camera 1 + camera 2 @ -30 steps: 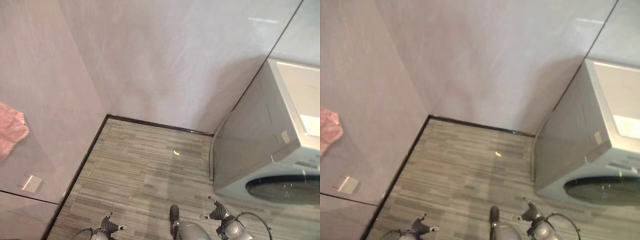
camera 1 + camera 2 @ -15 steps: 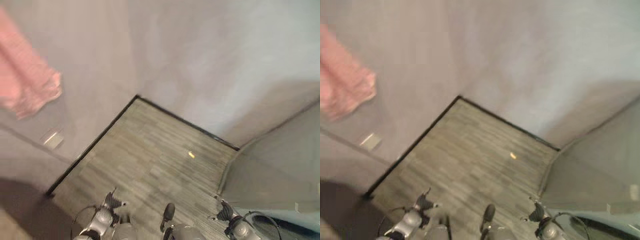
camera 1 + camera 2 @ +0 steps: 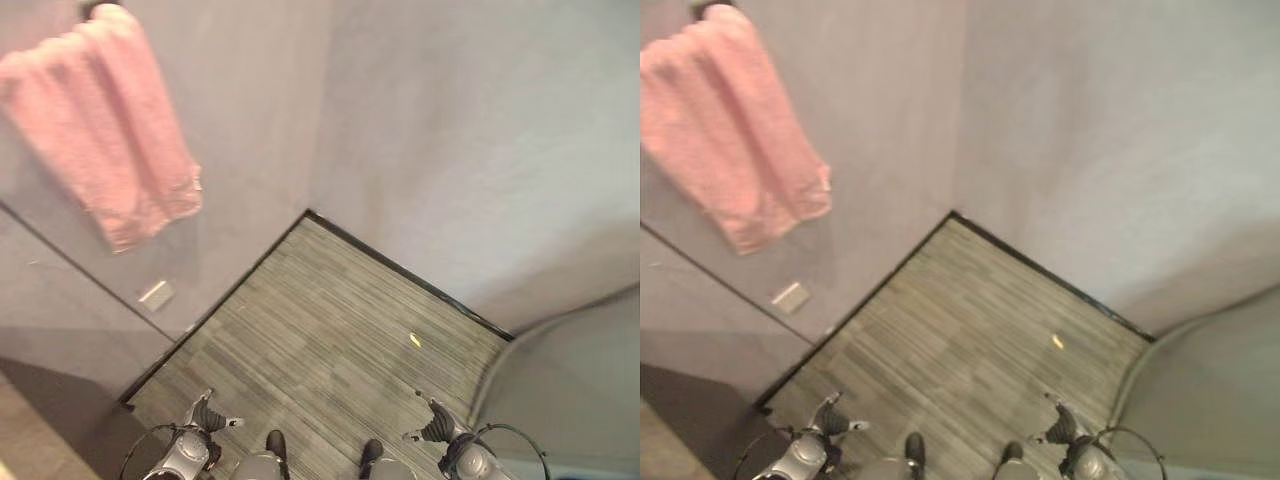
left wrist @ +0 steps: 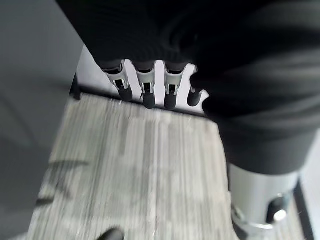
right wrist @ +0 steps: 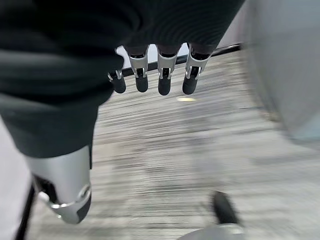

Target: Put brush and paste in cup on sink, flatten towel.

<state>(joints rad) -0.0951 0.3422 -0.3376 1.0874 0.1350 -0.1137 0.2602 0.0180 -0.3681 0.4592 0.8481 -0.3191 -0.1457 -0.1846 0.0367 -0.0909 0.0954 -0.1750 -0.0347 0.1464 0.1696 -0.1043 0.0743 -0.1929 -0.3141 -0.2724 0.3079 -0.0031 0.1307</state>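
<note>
A pink towel (image 3: 110, 125) hangs bunched on the grey wall at the upper left, also seen as the pink towel (image 3: 735, 130) in the right eye view. My left hand (image 3: 205, 417) hangs low at the bottom left, far below the towel, with its fingers (image 4: 145, 92) relaxed and holding nothing. My right hand (image 3: 435, 425) hangs at the bottom right, its fingers (image 5: 162, 80) straight and empty above the floor.
A grey striped floor (image 3: 330, 340) runs into a wall corner with a black skirting line. A small yellow scrap (image 3: 414, 340) lies on the floor. A white wall socket (image 3: 155, 294) sits below the towel. A pale curved appliance side (image 3: 570, 390) stands at the right.
The camera has swung left: the towel has come fully into view at the upper left and the washing machine has slid out to the right. Both hands still hang low.
</note>
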